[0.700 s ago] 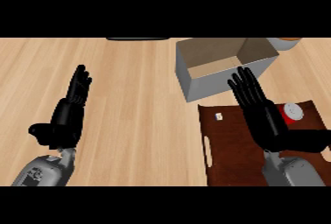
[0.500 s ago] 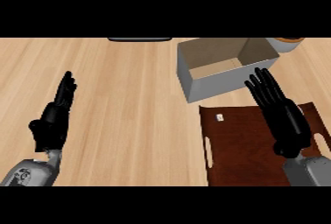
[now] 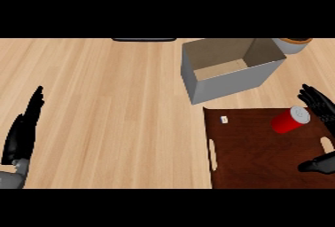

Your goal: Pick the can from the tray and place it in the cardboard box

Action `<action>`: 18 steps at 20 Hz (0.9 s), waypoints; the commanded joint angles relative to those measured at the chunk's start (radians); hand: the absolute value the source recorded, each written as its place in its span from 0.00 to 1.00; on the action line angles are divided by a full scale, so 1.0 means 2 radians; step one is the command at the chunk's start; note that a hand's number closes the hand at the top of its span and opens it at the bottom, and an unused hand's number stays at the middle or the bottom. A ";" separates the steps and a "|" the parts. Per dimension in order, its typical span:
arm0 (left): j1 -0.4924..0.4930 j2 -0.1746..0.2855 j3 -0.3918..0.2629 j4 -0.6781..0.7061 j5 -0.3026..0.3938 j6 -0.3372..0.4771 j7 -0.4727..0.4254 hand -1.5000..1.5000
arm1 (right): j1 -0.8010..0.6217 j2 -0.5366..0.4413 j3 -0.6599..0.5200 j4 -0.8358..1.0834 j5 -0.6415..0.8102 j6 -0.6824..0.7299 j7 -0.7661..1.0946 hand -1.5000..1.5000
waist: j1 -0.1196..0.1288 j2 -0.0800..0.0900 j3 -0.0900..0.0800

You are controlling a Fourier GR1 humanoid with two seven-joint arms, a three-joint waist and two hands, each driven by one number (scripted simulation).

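since the coming grasp turns on where the can sits against the right hand, the layout is worth reading from the big things down. the pale wooden counter (image 3: 118, 111) carries everything. on its right side lies the dark brown wooden tray (image 3: 255, 164), with a handle slot at each end, and just beyond the tray's far edge stands the open cardboard box (image 3: 229, 86), grey outside and brown inside, its mouth facing up.

the left hand (image 3: 21, 131) rests at the view's left edge, fingers straight and together, pointing up, well apart from the tray. the right hand (image 3: 319, 105) comes in at the right edge, over the tray's right end. it is spread open, with its fingers fanned up and its thumb (image 3: 319, 164) held well away lower down, and it holds nothing.

the red cylindrical can with a silver top (image 3: 288, 122) is on the tray, in its far right part, just beside the right hand's fingers and to their left. whether they touch i cannot tell. its silver end shows toward the upper right and its red body runs down-left, so it may stand upright or lean. a small white tag (image 3: 223, 119) lies near the tray's far left corner.

the right hand is plainly the nearer one. i judge the next move calls for it to shift left and close round the can's side.
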 commanded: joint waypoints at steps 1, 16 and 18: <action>0.002 0.025 0.014 0.011 0.004 -0.022 0.001 0.50 | 0.006 -0.016 -0.033 0.111 -0.007 0.086 -0.144 0.00 | 0.008 0.001 0.002; -0.022 0.010 0.014 0.033 -0.010 -0.038 -0.001 0.50 | -0.152 -0.125 0.081 0.254 0.271 0.035 -0.251 0.00 | 0.019 -0.002 -0.001; -0.035 0.006 0.018 0.046 -0.005 -0.045 0.006 0.50 | -0.170 -0.116 0.112 0.259 0.314 0.009 -0.230 0.00 | 0.019 -0.002 -0.001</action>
